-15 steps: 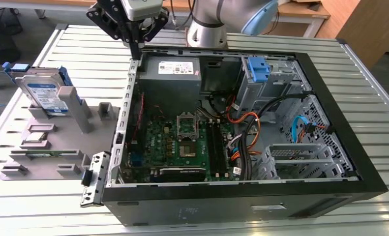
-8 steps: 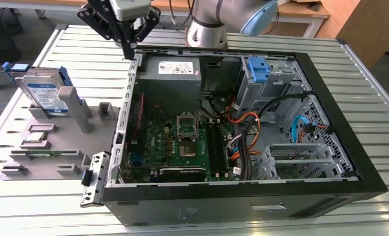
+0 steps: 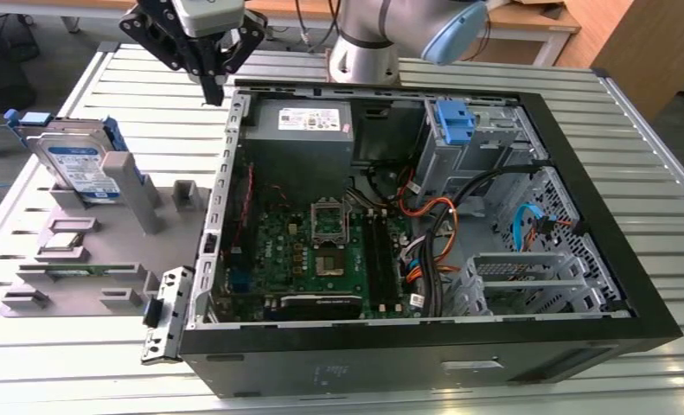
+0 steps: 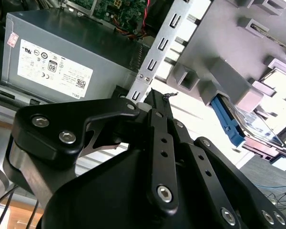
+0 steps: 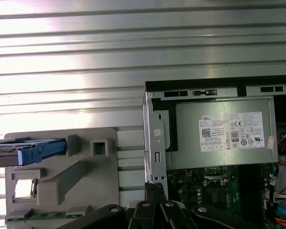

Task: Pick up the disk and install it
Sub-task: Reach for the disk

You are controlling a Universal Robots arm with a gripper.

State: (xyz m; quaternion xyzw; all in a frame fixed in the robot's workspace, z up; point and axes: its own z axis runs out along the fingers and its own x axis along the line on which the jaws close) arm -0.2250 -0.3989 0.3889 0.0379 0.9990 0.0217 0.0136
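Standing on edge in a slot of a grey moulded holder [image 3: 134, 203], the disk [image 3: 79, 164] sits near the worktop [image 3: 123, 78] edge at the exterior view's left, well apart from the gripper [image 3: 213, 93]. It is a flat silver rectangle with a white-and-blue label turned toward the exterior camera and blue plastic rails along its sides, one rail end rising above its top. In the first wrist view it appears edge-on, thin and silver with a blue rail end poking past the holder.

An open black computer case [image 3: 434, 346] lies on its side in the middle of the worktop. A grey power-supply box [image 3: 301, 121] with a white label sits in its corner toward the far edge, and a bare blue bracket [image 3: 455, 119] sits further along. The gripper hangs above the slatted worktop just beside the case wall next to that box. Its fingers [image 4: 158, 129] are pressed together, tips meeting, with nothing between them.
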